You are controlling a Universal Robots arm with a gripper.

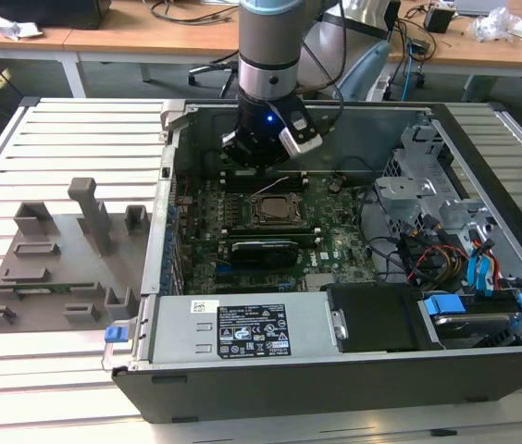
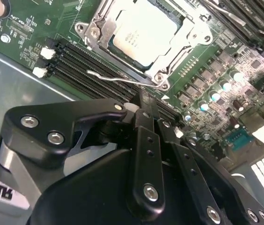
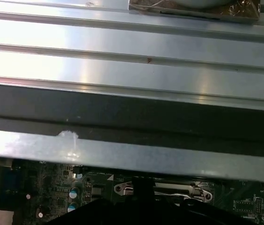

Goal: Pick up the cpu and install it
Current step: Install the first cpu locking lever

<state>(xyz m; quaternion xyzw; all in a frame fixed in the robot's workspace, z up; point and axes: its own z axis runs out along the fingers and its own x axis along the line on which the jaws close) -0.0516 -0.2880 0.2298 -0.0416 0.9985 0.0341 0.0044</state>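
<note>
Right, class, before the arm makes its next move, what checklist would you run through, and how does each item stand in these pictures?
1. cpu lies inside the socket frame: ok.
2. cpu fully seated and level: cannot tell.
3. Wire lever beside the socket latched: no.
4. gripper apart from the cpu, above the memory slots next to the socket: ok.
5. case open, with the motherboard exposed under the arm: ok.
</note>
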